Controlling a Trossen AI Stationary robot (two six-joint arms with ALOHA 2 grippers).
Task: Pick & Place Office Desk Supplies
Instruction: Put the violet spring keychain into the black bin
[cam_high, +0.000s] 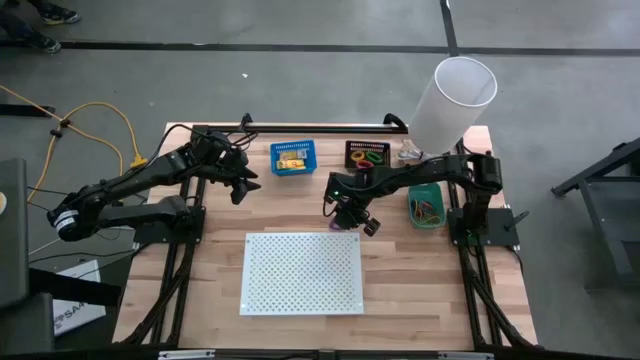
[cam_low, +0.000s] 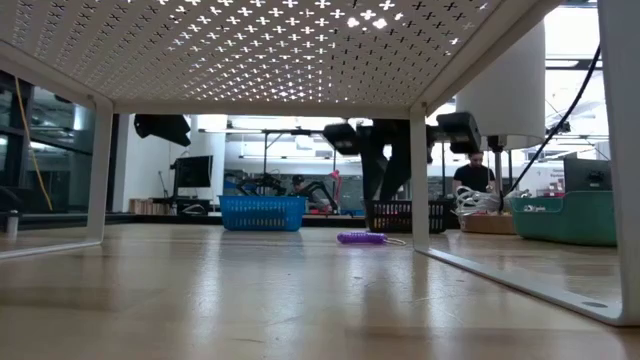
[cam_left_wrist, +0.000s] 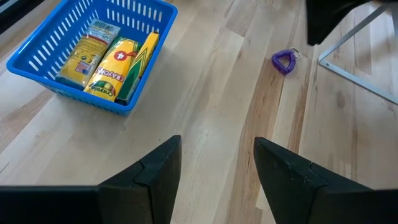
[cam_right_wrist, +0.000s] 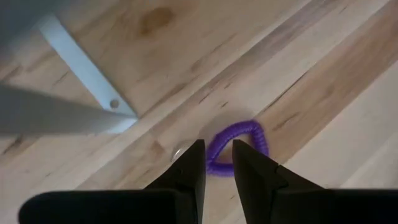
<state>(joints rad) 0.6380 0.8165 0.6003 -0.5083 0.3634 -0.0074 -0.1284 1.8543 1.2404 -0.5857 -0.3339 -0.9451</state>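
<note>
Purple coiled loop (cam_right_wrist: 239, 146) lies flat on the bare wood of the table (cam_high: 400, 290), just off the far right corner of the white perforated board (cam_high: 303, 272), at about one o'clock from the board's middle in the high view; a small metal ring (cam_right_wrist: 178, 151) sits at one end of it. Directly over the loop hangs the right gripper (cam_right_wrist: 216, 167), its two dark fingers (cam_right_wrist: 189, 168) drawn close together with only a narrow gap, a little above the coil; the pads do not press the plastic, and the loop rests on the table. In the low view the same loop (cam_low: 362, 238) shows lying on the wood beneath the dark gripper, between the blue bin (cam_low: 262, 212) and the black bin (cam_low: 398, 215).

Left gripper (cam_left_wrist: 214, 168) hovers at about eleven o'clock from the board, near the blue bin (cam_left_wrist: 81, 59); its fingers stand wide apart and hold nothing; the bin contains yellow-orange crayon packets (cam_left_wrist: 115, 68). At about one o'clock from the board the black bin (cam_high: 367, 155) carries bright loops (cam_high: 368, 156); at about three o'clock from the right gripper the green bin (cam_high: 426, 205) holds rubber bands (cam_high: 428, 209); a white cylinder (cam_high: 452, 100) rises at the table's far right corner.
</note>
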